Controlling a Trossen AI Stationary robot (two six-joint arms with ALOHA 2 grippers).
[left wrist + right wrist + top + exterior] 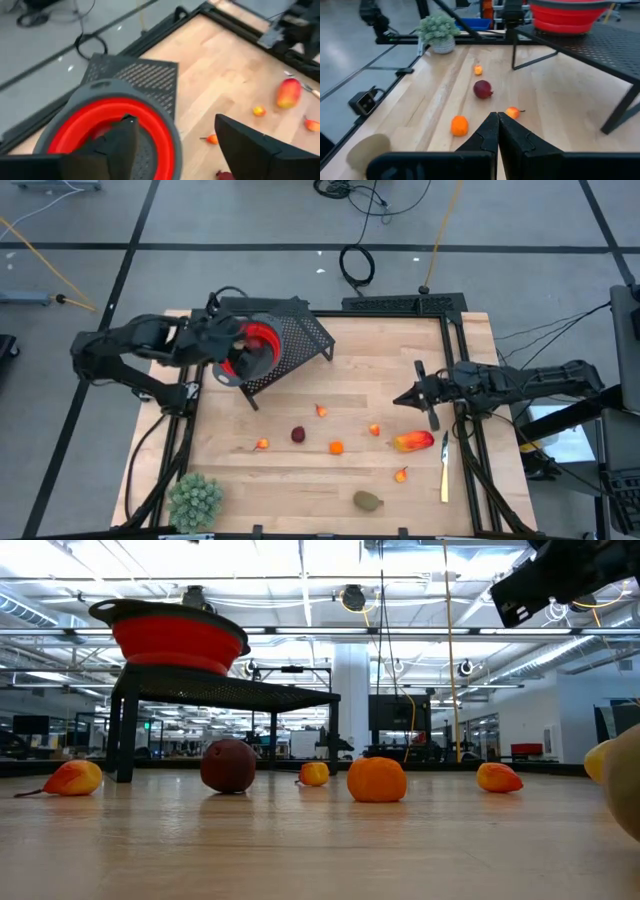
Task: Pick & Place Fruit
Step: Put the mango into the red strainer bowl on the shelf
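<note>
The wooden counter (400, 360) carried a black mesh stand (300, 335) near its far left corner, with a red bowl (262, 340) on top. The left claw (232, 352) hung over that bowl with its fingers apart and nothing visible between them, well away from the fruit on the counter. The right claw (407, 398) hovered near the right edge with its fingers pressed together, empty. Just beside it, toward the near edge, lay the long red-yellow piece (413, 442). A brownish-green oval (368, 500) sat by the near edge. Spread across the middle of the counter were the dark red ball (298, 435), the orange piece (336, 447) and several tiny orange-red bits (262, 445), all apart from both claws.
</note>
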